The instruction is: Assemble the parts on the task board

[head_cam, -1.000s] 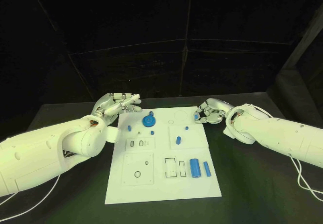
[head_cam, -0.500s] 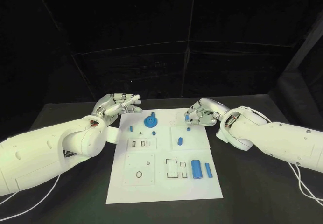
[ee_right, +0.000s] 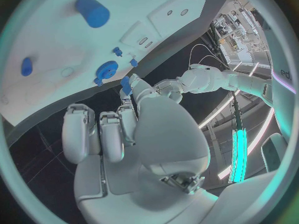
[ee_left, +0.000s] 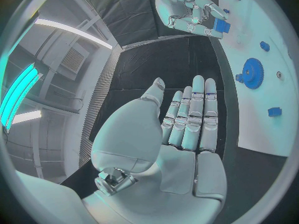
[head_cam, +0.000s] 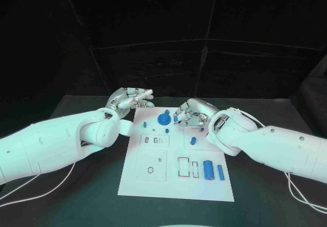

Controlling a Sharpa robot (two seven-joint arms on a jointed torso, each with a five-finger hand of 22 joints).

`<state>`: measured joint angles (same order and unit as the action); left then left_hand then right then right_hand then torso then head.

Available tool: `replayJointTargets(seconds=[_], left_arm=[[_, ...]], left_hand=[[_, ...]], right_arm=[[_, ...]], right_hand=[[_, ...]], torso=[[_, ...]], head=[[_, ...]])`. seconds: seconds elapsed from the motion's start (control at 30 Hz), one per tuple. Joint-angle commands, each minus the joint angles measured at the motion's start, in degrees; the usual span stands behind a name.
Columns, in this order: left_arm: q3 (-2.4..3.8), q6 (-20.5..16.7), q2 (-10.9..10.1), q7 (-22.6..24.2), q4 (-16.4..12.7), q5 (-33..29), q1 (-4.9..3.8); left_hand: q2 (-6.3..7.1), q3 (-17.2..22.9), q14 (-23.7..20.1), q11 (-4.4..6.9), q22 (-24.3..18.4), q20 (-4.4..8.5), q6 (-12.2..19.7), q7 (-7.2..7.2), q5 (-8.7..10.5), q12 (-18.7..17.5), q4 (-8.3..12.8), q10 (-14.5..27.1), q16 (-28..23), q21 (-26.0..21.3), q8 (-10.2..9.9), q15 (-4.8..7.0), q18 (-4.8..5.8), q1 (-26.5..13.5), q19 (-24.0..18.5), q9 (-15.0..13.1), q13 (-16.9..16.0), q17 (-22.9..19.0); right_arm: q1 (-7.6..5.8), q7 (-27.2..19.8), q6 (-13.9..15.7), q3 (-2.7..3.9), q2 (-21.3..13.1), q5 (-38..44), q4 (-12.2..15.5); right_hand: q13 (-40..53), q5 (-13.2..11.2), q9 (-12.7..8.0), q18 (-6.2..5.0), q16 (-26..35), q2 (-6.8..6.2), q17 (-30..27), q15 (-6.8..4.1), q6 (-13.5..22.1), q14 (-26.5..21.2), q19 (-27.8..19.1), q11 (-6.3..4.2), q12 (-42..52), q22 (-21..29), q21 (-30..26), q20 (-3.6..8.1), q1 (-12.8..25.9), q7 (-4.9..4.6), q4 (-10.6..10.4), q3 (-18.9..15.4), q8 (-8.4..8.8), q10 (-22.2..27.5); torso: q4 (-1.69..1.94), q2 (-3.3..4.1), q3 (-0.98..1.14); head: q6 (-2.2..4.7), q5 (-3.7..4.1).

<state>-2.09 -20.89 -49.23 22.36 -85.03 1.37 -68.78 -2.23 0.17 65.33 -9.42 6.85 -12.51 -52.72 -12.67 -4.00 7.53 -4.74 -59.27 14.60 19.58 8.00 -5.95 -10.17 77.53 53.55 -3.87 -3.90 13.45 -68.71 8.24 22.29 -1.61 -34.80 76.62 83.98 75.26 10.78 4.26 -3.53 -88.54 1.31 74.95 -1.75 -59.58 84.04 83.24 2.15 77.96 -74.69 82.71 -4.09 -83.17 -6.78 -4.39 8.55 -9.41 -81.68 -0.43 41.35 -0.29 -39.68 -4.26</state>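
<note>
The white task board (head_cam: 146, 182) lies in the middle of the black table. My right hand (head_cam: 189, 115) hovers over the board's far end and pinches a small blue block (ee_right: 126, 83), which the left wrist view also shows as a blue block (ee_left: 221, 25). Just left of that hand a blue gear (head_cam: 164, 119) stands on the board. My left hand (head_cam: 129, 100) is off the board's far left corner, fingers straight and holding nothing. A blue peg (head_cam: 193, 140) lies mid-board. A thick blue cylinder (head_cam: 208, 169) and a slim blue pin (head_cam: 220, 171) lie near the right edge.
Two tiny blue pieces (head_cam: 144, 125) sit near the gear, the second one (head_cam: 167, 131) below it. Rectangular slots (head_cam: 185, 166) and small holes (head_cam: 150, 170) mark the board's near half. Black table (head_cam: 272, 198) surrounds the board; a white cable (head_cam: 293, 194) trails at the right.
My right hand has moved left from the board's far right corner to over its far end beside the gear, still pinching the blue block. The head camera has shifted. The left hand keeps its place.
</note>
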Motion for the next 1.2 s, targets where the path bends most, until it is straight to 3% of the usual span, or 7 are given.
replayJointTargets(seconds=[0.03, 0.13, 0.3, 0.47, 0.8, 1.03, 1.2], left_arm=[[0.06, -0.3, 0.0, 0.8, 0.2, -0.5, -0.15], [0.06, -0.4, 0.1, 0.9, 0.2, -0.5, -0.2], [0.06, -0.3, 0.2, 0.9, 0.2, -0.5, -0.25], [0.06, -0.5, 0.4, 0.7, 0.1, -0.5, -0.27], [0.06, -0.5, 0.8, 0.6, 0.3, -0.5, -0.27], [0.06, -0.2, 1.0, 0.3, 0.4, -0.5, -0.27], [0.06, -0.1, 1.1, 0.2, 0.5, -0.5, -0.27]], left_hand=[[-0.55, -0.1, -0.2, -0.04, -0.1, -0.08, 0.1, -0.18, 0.07, -0.3, 0.4, -0.5, -0.3, -0.2, -0.2, -0.25, -0.35, 0.0, 0.5, 0.0, 0.0, 0.1], [-0.55, -0.1, -0.2, -0.04, -0.1, -0.08, 0.1, -0.18, 0.07, -0.3, 0.4, -0.5, -0.3, -0.2, -0.2, -0.25, -0.35, 0.0, 0.5, 0.0, 0.0, 0.1], [-0.57, 0.0, -0.2, -0.03, -0.1, -0.08, 0.1, -0.17, 0.06, -0.3, 0.5, -0.5, -0.3, -0.2, -0.2, -0.25, -0.35, 0.1, 0.5, 0.0, 0.0, 0.1], [-0.62, 0.0, -0.2, -0.02, -0.1, -0.07, 0.1, -0.17, 0.05, -0.3, 0.5, -0.5, -0.3, -0.2, -0.2, -0.25, -0.35, 0.1, 0.5, 0.0, 0.0, 0.1], [-0.62, 0.0, -0.2, -0.02, -0.1, -0.07, 0.1, -0.17, 0.05, -0.3, 0.5, -0.5, -0.3, -0.2, -0.2, -0.25, -0.35, 0.1, 0.5, 0.0, 0.0, 0.1], [-0.62, 0.0, -0.2, -0.02, -0.1, -0.07, 0.1, -0.17, 0.05, -0.3, 0.5, -0.5, -0.3, -0.2, -0.2, -0.25, -0.35, 0.1, 0.5, 0.0, 0.0, 0.1], [-0.62, 0.0, -0.2, -0.02, -0.1, -0.07, 0.1, -0.17, 0.05, -0.3, 0.5, -0.5, -0.3, -0.2, -0.2, -0.25, -0.35, 0.1, 0.5, 0.0, 0.0, 0.1]], right_arm=[[0.01, 5.5, -1.6, 0.02, 1.7, 5.0, -0.6], [0.28, 6.6, -2.5, 0.01, 3.3, 6.4, -0.9], [0.81, 7.4, -3.4, -0.01, 5.3, 8.0, -1.4], [1.76, 7.9, -3.3, -0.04, 6.4, 9.3, -1.6], [3.82, 8.1, -3.3, -0.13, 8.1, 11.4, -2.3], [4.53, 7.9, -4.0, -0.25, 8.6, 12.3, -2.5], [4.85, 8.2, -4.1, -0.68, 8.8, 12.8, -2.7]], right_hand=[[3.5, 0.1, 0.1, 0.43, 0.0, 0.02, 12.3, -0.34, -0.4, 5.3, 0.3, -0.11, -0.4, 0.0, 0.2, 0.14, 0.3, -0.12, 0.2, 0.3, -0.11, 0.2], [3.5, 0.0, 0.1, 0.44, 0.1, -0.09, 12.3, -0.34, -0.5, 5.3, 0.3, -0.11, -0.4, 0.0, 0.2, 0.14, 0.4, -0.12, 0.2, 0.4, -0.1, 0.2], [3.4, 0.0, 0.1, 0.44, 0.1, -0.12, 12.2, -0.34, -0.5, 5.3, 0.3, -0.11, -0.6, -0.1, 0.2, 0.13, 0.5, -0.12, 0.2, 0.4, -0.1, 0.3], [3.4, 0.0, 0.1, 0.45, 0.2, -0.12, 12.1, -0.33, -0.5, 5.3, 0.3, -0.11, -0.6, -0.1, 0.2, 0.13, 0.5, -0.12, 0.2, 0.4, -0.09, 0.3], [3.4, 0.0, 0.1, 0.45, 0.1, -0.13, 12.2, -0.33, -0.5, 5.3, 0.3, -0.1, -0.5, -0.1, 0.2, 0.13, 0.5, -0.13, 0.2, 0.4, -0.07, 0.2], [3.4, 0.0, 0.1, 0.45, 0.1, -0.16, 12.3, -0.33, -0.4, 5.3, 0.3, -0.09, -0.5, -0.1, 0.2, 0.12, 0.6, -0.15, 0.2, 0.5, -0.03, 0.2], [3.4, -0.1, 0.0, 0.46, 0.1, -0.24, 12.3, -0.31, -0.4, 5.3, 0.3, -0.07, -0.6, -0.1, 0.2, 0.11, 0.7, -0.19, 0.1, 0.6, 0.05, 0.3]], torso=[[0.45, -0.38, -0.34], [0.65, -0.37, -0.47], [0.45, -0.31, -0.33], [0.26, -0.38, -0.27], [0.39, -0.3, -0.09], [0.3, -0.3, -0.17], [0.3, -0.34, -0.15]], head=[[-0.5, -1.25], [-0.93, -1.81], [-1.67, -3.6], [-2.08, -4.09], [-2.63, -3.66], [-2.81, -3.38], [-2.87, -3.19]])
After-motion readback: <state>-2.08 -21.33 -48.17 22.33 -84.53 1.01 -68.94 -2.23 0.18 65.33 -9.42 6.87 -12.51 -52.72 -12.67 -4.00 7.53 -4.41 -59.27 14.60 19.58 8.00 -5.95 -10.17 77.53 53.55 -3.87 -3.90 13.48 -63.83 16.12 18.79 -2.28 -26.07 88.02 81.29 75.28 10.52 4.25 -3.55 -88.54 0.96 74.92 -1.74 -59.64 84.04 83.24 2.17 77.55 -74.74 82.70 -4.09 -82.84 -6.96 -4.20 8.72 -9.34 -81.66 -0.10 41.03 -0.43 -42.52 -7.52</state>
